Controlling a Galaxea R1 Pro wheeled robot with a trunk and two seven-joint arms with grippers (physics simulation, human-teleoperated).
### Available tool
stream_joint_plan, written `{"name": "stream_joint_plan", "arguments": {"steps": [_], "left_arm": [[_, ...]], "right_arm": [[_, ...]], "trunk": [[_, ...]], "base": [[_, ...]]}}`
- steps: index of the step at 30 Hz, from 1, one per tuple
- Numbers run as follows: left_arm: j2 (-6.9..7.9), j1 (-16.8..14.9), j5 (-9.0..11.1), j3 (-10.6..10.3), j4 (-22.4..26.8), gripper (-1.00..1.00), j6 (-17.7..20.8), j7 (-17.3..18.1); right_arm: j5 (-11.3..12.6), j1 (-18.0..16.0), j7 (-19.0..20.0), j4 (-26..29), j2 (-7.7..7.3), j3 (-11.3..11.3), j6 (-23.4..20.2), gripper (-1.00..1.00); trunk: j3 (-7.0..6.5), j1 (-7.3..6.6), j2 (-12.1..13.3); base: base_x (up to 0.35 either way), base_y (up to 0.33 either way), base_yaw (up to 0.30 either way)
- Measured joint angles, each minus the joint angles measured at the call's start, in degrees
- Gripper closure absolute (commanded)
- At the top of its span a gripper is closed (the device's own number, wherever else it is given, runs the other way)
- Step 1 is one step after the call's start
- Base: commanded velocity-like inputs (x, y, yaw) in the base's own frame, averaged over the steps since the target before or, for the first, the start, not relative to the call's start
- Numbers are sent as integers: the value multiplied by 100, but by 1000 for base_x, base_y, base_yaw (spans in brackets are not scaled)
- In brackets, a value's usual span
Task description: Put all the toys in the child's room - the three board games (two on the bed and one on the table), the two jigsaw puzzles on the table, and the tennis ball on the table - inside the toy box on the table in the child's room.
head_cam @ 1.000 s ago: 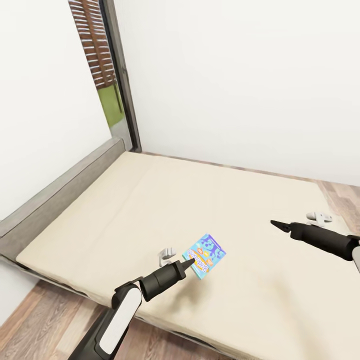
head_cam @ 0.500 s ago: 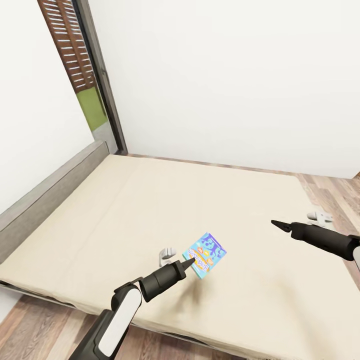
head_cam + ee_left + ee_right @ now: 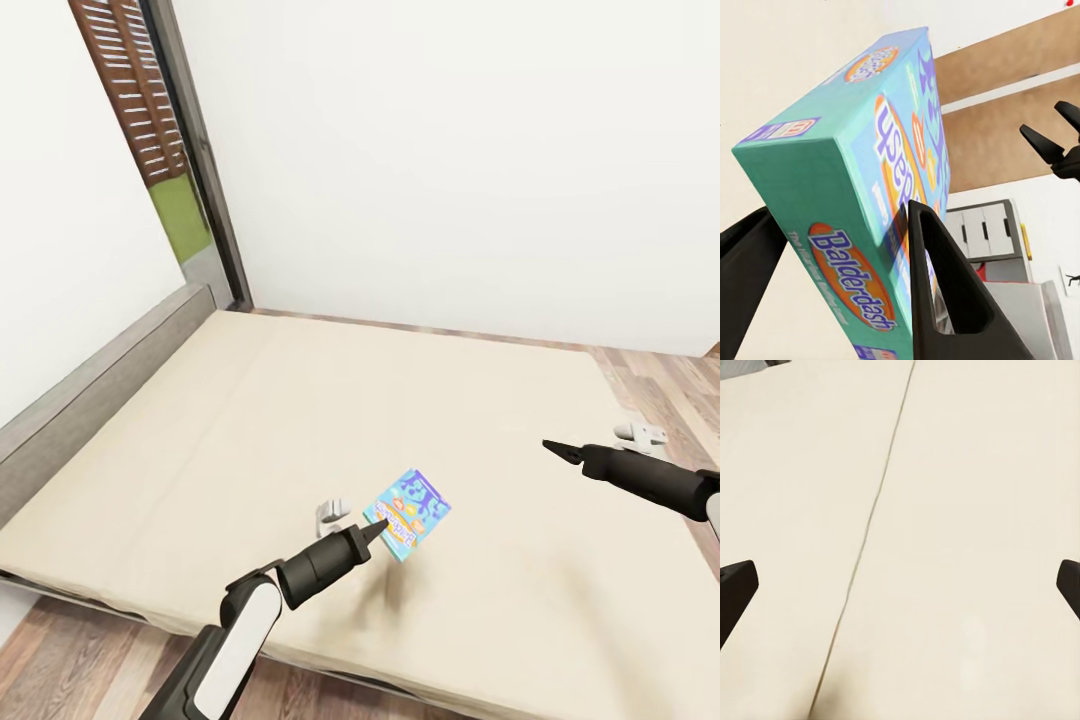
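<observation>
The light-blue cartoon board game [image 3: 410, 511] hangs tilted just above the beige bed [image 3: 300, 400], with my left gripper [image 3: 378, 523] shut on its near edge. In the left wrist view the teal "Balderdash" box [image 3: 870, 172] sits clamped between both dark fingers [image 3: 937, 285]. My right gripper [image 3: 552, 447] hovers over the bed's right part, open and empty. Its two fingertips [image 3: 735, 585] stand wide apart over the mattress seam [image 3: 870, 525]. The right gripper [image 3: 1050, 139] also shows open in the left wrist view.
A grey padded headboard [image 3: 90, 390] runs along the bed's left side. Behind it stands a dark frame with brown slats [image 3: 130, 90]. White walls close the back. Wood-plank floor [image 3: 660, 380] lies right of the bed and in front of it.
The whole picture has shifted, so the camera has moved relative to the bed. Both arms keep their pose, and the box stays in the left gripper.
</observation>
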State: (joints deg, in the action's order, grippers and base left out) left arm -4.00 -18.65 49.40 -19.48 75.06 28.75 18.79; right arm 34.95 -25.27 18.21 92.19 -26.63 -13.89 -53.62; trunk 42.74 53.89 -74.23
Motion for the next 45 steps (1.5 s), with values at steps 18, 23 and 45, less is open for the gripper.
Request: {"name": "stream_joint_plan", "arguments": {"steps": [18,23,45], "left_arm": [[-20,34,21,35,135,100,39,-5],[-13,35,27,41,174,100,64,-5],[14,30,23,52,199,100,100,11]], "right_arm": [[0,0,0,0,0,-3,0,-100],[1,0,0,0,0,-2,0,-100],[2,1,1,0,0,-3,0,-100]], "trunk": [[0,0,0],[-71,-87,159],[-467,-570,1042]], "base": [[8,0,-1],[0,0,0],[0,0,-155]]}}
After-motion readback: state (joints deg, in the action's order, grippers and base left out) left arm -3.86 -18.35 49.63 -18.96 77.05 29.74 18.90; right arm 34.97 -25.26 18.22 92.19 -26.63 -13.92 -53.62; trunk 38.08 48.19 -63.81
